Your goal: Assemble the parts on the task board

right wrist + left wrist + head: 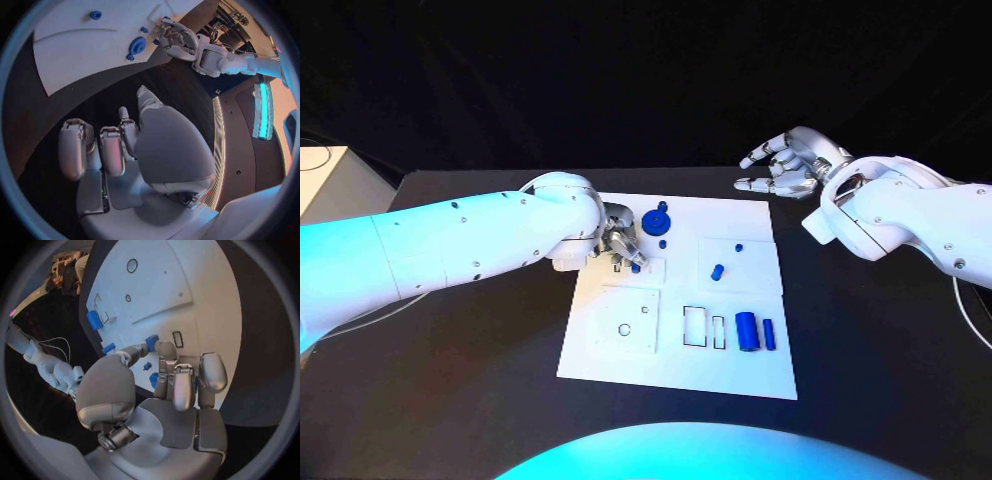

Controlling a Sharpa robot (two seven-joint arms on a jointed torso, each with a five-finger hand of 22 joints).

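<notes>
Simply white task board (678,372) on black table (877,340)

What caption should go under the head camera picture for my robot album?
Left hand fingers reach small blue parts on the white task board; right hand hovers open beyond its far corner.

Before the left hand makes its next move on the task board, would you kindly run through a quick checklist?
1. Left hand over the task board: ok.
2. Small blue part at its fingertips: ok; firm hold, cannot tell.
3. Right hand off the board, holding nothing: ok.
4. Blue gear beside the left hand, untouched: ok.
5. Two blue cylinders lying loose, unassembled: not ok.
6. Rectangular slots unfilled: ok.
</notes>
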